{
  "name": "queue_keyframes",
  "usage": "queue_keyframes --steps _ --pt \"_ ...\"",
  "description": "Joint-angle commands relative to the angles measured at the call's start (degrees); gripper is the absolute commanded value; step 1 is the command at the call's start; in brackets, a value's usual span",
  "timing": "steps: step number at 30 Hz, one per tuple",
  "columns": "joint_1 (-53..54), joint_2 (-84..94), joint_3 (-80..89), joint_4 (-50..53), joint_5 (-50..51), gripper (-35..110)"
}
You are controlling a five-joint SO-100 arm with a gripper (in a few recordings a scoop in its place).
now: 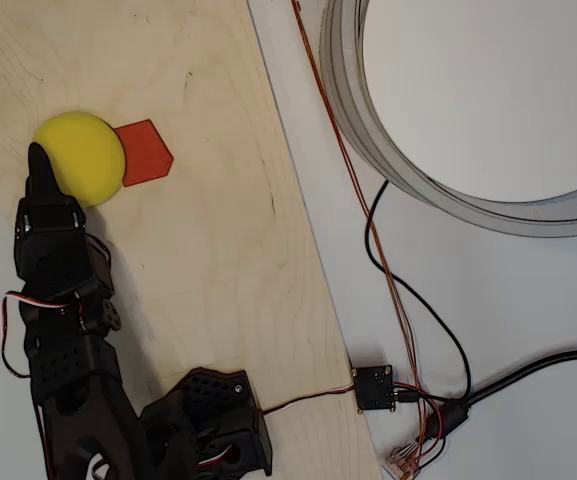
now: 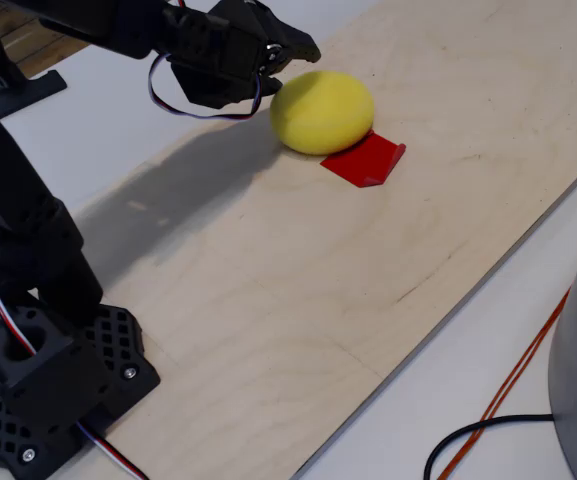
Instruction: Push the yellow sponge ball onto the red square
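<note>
My gripper [image 1: 40, 165] rests its black tip against the yellow sponge ball [image 1: 80, 158] on the pale plywood board [image 1: 208, 260], pictured from overhead; my arm reaches up from the lower left of that view. In the fixed view, the gripper [image 2: 286, 55] meets the ball [image 2: 323, 111] at its upper left side, the fingers partly open with nothing held between them.

The ball sits near the board's far left edge in the overhead view. Its right side overlaps the left edge of the red square [image 1: 146, 153], a flat red-orange patch with a pointed right end; most of the patch lies bare to the ball's right. The fixed view shows the same: the ball's lower right edge covers one side of the red square [image 2: 366, 160], the rest of which lies flat on the wood.

My black base [image 2: 43, 375] is mounted at the board's near corner in the fixed view. To the board's right in the overhead view, on the white table [image 1: 528, 300], lie a large grey ring [image 1: 368, 130], a thin orange wire [image 1: 343, 150], black cables [image 1: 438, 330] and a small black circuit box [image 1: 374, 388].
</note>
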Motion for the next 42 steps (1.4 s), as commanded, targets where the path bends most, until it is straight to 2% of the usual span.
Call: queue_keyframes --steps 1,29,42 --pt "2.6 1.1 0.7 0.2 -0.1 19" --pt "13.8 2.8 1.2 0.1 -0.2 19" --pt "11.6 5.3 3.1 0.2 2.1 19"
